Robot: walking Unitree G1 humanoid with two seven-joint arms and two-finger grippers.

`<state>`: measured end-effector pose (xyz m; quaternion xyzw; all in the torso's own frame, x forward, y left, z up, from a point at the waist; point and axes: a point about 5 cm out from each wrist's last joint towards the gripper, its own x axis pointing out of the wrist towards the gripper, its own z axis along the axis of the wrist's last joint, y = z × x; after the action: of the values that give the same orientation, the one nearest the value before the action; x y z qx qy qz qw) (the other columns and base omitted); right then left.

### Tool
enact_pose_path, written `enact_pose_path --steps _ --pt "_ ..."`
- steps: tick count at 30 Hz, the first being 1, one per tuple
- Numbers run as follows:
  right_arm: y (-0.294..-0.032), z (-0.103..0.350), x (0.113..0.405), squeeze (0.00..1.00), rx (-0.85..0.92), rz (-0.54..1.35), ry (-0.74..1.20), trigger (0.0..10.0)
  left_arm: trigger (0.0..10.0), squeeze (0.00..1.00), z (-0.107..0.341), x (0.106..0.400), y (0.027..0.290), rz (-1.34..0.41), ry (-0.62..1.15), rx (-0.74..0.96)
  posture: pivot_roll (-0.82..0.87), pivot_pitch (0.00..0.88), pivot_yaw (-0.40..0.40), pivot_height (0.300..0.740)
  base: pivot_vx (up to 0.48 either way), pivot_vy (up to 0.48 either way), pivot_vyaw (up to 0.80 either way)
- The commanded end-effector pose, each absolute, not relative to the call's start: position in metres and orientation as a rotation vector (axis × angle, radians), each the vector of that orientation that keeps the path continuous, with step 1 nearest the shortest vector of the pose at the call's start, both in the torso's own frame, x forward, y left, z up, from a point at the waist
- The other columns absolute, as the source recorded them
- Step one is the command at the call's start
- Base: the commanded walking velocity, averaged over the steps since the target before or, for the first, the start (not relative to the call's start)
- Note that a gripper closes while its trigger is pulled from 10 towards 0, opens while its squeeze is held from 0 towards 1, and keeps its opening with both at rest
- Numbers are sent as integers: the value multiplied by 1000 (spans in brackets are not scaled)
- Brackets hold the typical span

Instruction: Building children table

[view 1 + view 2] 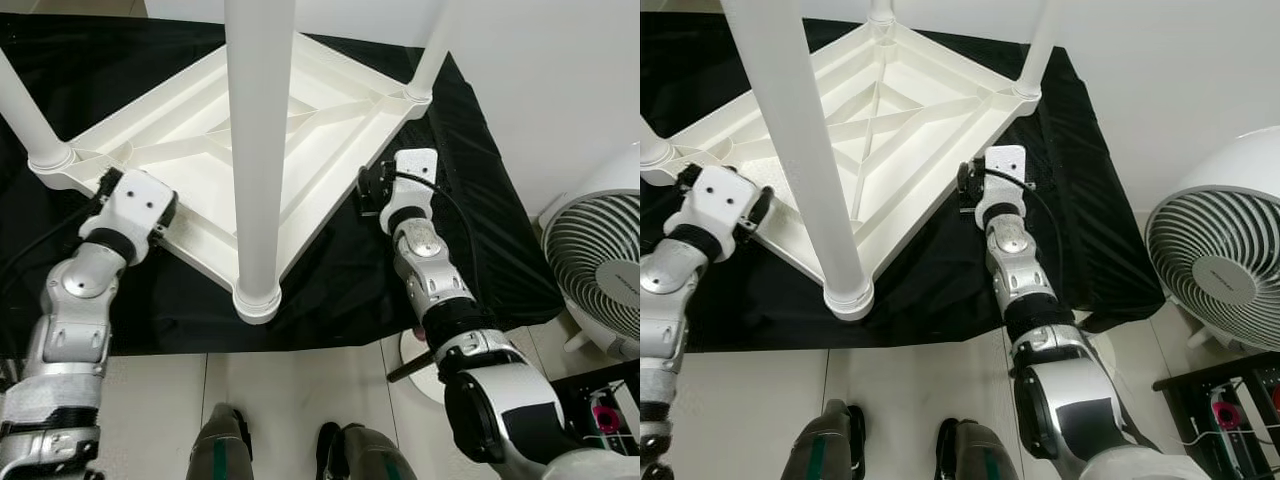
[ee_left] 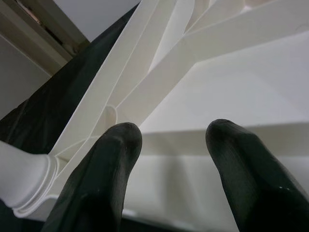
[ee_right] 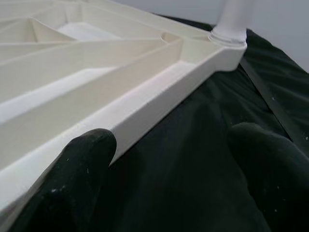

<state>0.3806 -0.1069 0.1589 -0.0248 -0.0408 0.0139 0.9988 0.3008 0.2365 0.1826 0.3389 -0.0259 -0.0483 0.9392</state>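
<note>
1. Black cloth (image 1: 470, 200) covers a low platform against a pale wall, with grey floor tiles in front of it; a white fan (image 1: 600, 260) stands at 3 o'clock on the floor, and the robot's own feet show at 6 o'clock.
2. On the cloth lies the white plastic children's table (image 1: 190, 140), upside down, its ribbed underside facing up and filling the view from 9 to 1 o'clock.
3. Four legs (image 1: 258, 150) stand upright in the corner sockets; the nearest rises at 12 o'clock of the robot's feet. How firmly each is seated I cannot tell.
4. Left tool (image 2: 166, 145) is at 9 o'clock, fingers wide apart, both reaching over the near-left rim of the tabletop without closing on it.
5. Right tool (image 3: 171, 159) is at 2 o'clock, also wide; one finger (image 3: 89, 159) rests against the outer edge of the right rim and the other hangs over bare cloth, so it grips nothing.
6. Judgement: assembly looks nearly finished. What appears to remain is gripping both rims, turning the table onto its legs and setting it down.
</note>
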Motion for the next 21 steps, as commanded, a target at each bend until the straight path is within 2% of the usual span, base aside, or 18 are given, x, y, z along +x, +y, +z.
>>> enact_pose_path --steps 1,8,21 --pt "-110 155 382 0 -47 6 -54 10000 10000 0 182 299 240 -47 -53 700 109 159 -68 740 0 0 0" --pt "-110 150 381 0 -56 -21 -29 10000 10000 0 176 287 242 -89 -24 777 120 181 -79 740 0 0 0" --pt "-108 144 383 0 -52 -65 13 10000 10000 0 150 272 212 -419 15 963 125 194 -65 740 0 0 0"
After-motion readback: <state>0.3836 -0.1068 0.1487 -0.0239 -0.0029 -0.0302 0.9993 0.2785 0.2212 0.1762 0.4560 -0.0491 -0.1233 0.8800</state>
